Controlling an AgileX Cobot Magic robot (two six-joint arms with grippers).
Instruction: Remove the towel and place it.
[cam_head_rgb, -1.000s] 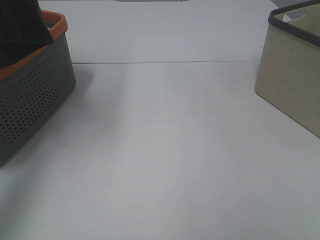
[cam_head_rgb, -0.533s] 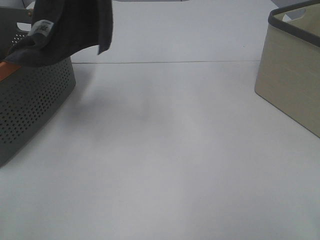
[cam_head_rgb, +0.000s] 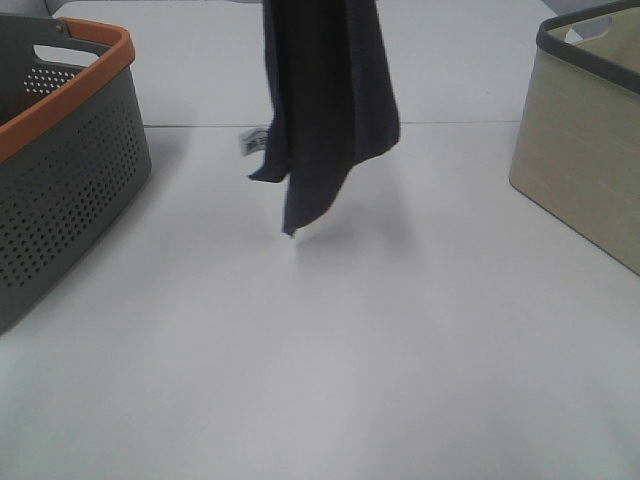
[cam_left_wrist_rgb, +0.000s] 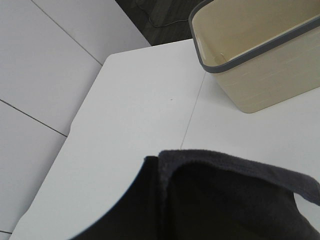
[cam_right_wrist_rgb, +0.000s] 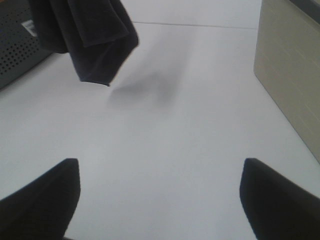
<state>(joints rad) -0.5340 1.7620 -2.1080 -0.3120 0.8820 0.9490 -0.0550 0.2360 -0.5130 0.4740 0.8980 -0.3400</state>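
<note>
Towel and left pincer: the towel (cam_head_rgb: 325, 100) hangs in the air from above the top edge of the high view. In the left wrist view its cloth (cam_left_wrist_rgb: 235, 200) bunches right at the left pincer (cam_left_wrist_rgb: 165, 210). The pincer is clamped on the towel, with its tips buried under the cloth.
Towel and right pincer: the right pincer (cam_right_wrist_rgb: 160, 200) hovers over bare table with its two dark fingers (cam_right_wrist_rgb: 45, 200) wide apart and nothing between them. The towel (cam_right_wrist_rgb: 90, 35) is well apart from it, ahead and off to the grey basket's side.
Towel position: between the two baskets, nearer the grey one. Its lowest corner is clear of the table (cam_head_rgb: 350, 350).
Towel look: dark navy-grey terry cloth, folded lengthwise into loose drapes that narrow to a point at the bottom. A small white tag (cam_head_rgb: 250, 138) pokes out at its left edge.
Left side: a grey perforated basket (cam_head_rgb: 70, 190) with an orange rim, not touching the towel.
Right side: a beige basket (cam_head_rgb: 585, 170) with a dark rim, well apart from the towel.
Table: white, with a thin seam (cam_head_rgb: 450, 124) running across it. A soft shadow (cam_right_wrist_rgb: 145, 92) lies under the towel.
In the way: nothing stands on the table between the baskets.
</note>
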